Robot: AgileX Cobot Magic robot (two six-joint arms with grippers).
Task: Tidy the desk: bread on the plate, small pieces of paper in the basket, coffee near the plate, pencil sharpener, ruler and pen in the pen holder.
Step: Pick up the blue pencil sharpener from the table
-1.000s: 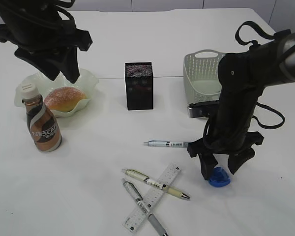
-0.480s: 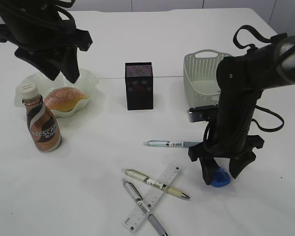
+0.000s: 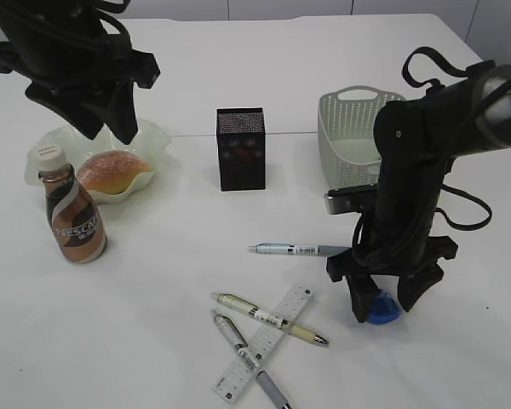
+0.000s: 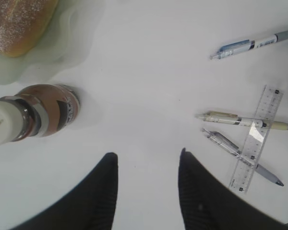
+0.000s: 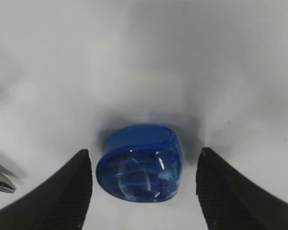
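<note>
Right pincer (image 5: 144,187) straddles the blue pencil sharpener (image 5: 140,163), wide open, gripping nothing; sharpener sits between the fingers, gap each side. Its long axis runs across the fingers, so closing squeezes it endwise. It lies on the desk (image 3: 153,341), right of the ruler (image 3: 264,342) and well clear of the black pen holder (image 3: 240,148). Left pincer (image 4: 148,163) is open, empty, by the Nescafé bottle (image 3: 72,213), far off. Exterior view half-hides the sharpener; the right wrist view shows the clearances.
</note>
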